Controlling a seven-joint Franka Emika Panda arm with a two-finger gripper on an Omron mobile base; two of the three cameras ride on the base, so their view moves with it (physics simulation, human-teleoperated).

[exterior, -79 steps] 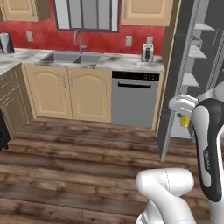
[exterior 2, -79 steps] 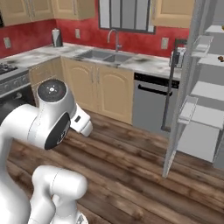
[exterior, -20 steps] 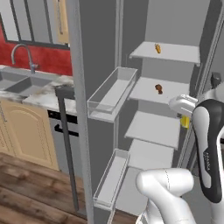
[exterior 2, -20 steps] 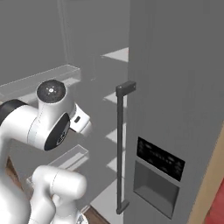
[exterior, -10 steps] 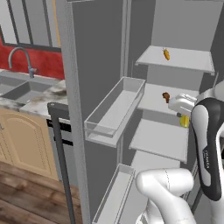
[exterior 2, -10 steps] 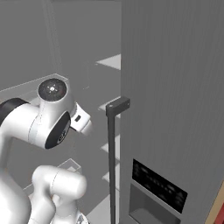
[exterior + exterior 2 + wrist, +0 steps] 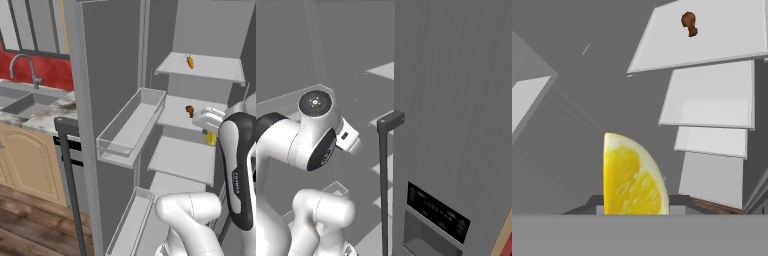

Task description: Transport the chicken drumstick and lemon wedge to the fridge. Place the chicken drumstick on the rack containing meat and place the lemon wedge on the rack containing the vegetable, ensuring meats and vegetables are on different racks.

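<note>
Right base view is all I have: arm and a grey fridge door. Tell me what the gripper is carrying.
Observer: The gripper is shut on a lemon wedge, seen in the hand view.
Operator: Report what is on the racks.
Observer: A small orange item lies on the top rack.
Operator: Now the rack below it.
Observer: A brown meat piece lies on the second rack, beside the hand.

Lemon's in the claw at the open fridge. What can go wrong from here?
1. Wrong rack: a brown meat piece lies on the rack nearest the claw; the orange vegetable is one rack up.
2. The lemon could clip that upper rack's front edge on the way up and slip.
</note>
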